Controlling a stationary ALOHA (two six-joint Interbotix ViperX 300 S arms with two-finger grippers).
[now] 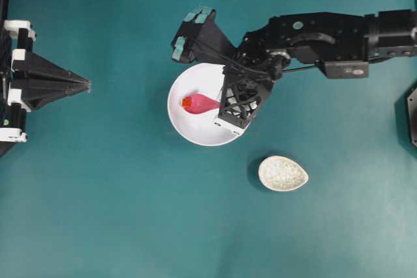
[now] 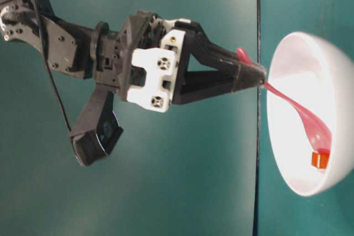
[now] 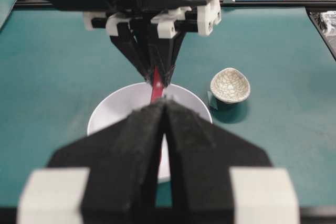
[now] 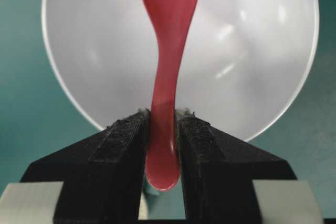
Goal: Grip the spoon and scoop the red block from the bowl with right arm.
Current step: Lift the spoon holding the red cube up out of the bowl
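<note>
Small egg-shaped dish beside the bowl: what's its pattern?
Speckled, crackled beige-white glaze on the dish; clearest in the left wrist view.

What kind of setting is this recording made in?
Likely a lab robot workcell, not a kitchen: a bare teal table, two black arms facing each other, and only a white bowl, a speckled dish, a pink spoon and a small red block as props.

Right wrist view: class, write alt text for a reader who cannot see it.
The right gripper clamps the handle of a glossy pink spoon, whose scoop reaches out over the white bowl. Teal table surrounds the bowl.
</note>
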